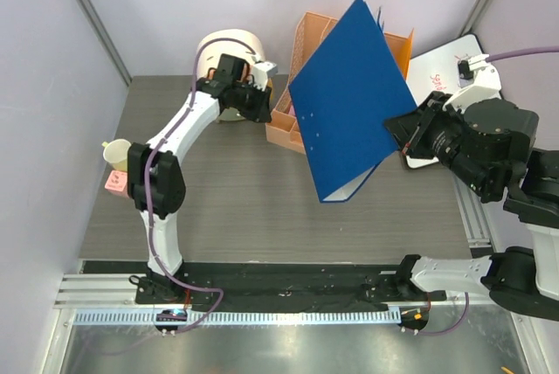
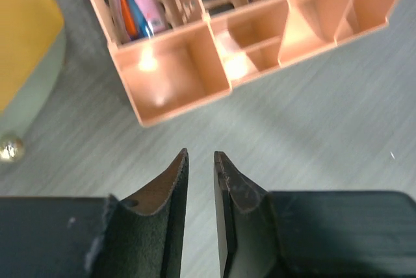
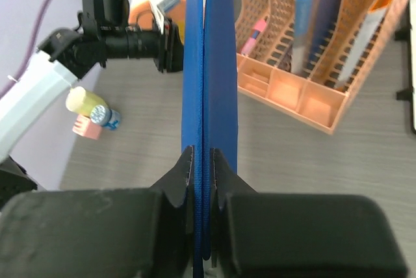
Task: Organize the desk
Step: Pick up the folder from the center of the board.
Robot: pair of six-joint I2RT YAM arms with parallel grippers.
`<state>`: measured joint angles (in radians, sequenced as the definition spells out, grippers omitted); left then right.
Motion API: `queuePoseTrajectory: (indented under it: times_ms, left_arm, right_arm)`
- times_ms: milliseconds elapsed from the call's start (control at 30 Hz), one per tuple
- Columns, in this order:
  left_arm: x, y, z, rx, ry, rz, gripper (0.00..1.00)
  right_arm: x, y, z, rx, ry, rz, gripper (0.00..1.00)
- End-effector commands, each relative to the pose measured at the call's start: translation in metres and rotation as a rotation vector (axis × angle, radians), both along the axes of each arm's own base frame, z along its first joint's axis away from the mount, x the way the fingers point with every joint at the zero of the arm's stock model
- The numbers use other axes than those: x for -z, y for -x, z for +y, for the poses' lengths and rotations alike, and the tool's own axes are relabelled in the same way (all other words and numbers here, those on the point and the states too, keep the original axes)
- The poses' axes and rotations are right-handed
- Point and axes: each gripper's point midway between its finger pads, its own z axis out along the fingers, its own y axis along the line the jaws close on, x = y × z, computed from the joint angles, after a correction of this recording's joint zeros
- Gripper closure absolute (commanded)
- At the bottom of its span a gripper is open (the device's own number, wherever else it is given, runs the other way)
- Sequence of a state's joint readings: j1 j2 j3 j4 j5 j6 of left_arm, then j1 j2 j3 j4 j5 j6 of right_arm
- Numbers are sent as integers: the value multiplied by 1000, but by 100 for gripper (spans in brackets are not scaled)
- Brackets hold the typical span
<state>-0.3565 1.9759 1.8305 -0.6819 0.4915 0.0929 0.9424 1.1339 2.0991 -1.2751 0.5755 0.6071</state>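
The right gripper [image 3: 203, 154], clamped on the tilted blue folder [image 1: 349, 99], has the slots of the orange file rack [image 1: 310, 33] just beyond it; left gripper [image 2: 201, 156] slightly parted, empty.

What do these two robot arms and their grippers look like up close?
The left arm and right arm are smooth white shells linked by chunky black joints. A thin purple cable runs along each. The left gripper and right gripper are black, each with two flat fingers that taper to a tip. I see small white markings on the right gripper.
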Motion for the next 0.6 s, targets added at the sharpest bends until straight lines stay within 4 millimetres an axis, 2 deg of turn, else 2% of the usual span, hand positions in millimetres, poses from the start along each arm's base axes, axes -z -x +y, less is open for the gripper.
queuePoseTrajectory:
  times_ms: [0, 133, 200, 400, 567]
  left_arm:
    - [-29, -45, -9, -96, 11, -178, 78]
    - [-13, -60, -15, -130, -2, -210, 78]
    - [2, -62, -18, -135, -11, -186, 78]
    - [36, -59, -26, -118, -51, -152, 78]
    - [53, -55, -35, -104, -72, -132, 78]
  right_arm:
    - [-40, 5, -20, 63, -197, -107, 99]
    - [-38, 9, -29, 82, -213, -111, 99]
    - [-41, 12, -36, 93, -229, -120, 99]
    - [-44, 16, -46, 112, -252, -131, 99]
    - [-44, 18, -52, 126, -262, -135, 99]
